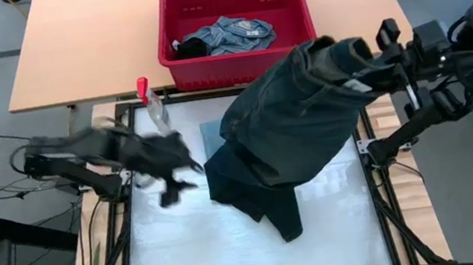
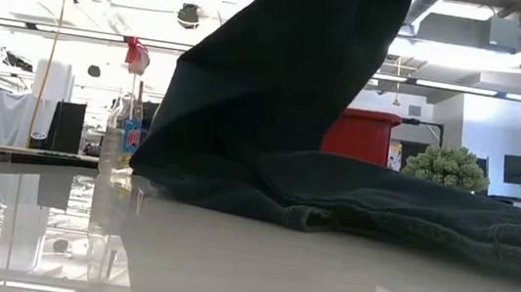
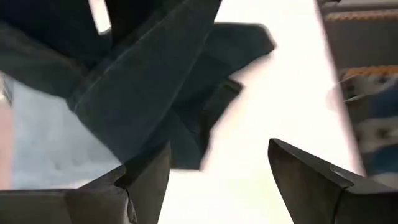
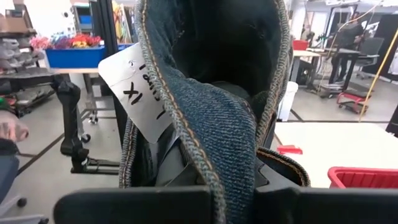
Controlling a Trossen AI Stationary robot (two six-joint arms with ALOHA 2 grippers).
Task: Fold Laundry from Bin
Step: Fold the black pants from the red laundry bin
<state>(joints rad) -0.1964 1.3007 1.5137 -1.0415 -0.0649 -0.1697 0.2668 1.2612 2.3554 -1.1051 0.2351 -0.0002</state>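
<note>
White table (image 1: 260, 247) (glossy), red bin (image 1: 232, 24) behind.

Dark navy denim garment (image 1: 293, 116) fills the middle of the white table (image 1: 234, 259), its weave showing blue-grey with tan stitching along the hem in the right wrist view, and a white tag (image 4: 140, 87) carries black marker letters. At twelve o'clock, the bin (image 1: 236, 56) is bright red, holding faded grey-blue cloth (image 1: 229, 34) beside a black piece (image 1: 188, 48). A pale blue cloth (image 1: 212, 137) peeks out at the garment's nine o'clock edge. The clear spray bottle (image 1: 153, 102) at ten o'clock wears a red top. Both arms are black.
</note>
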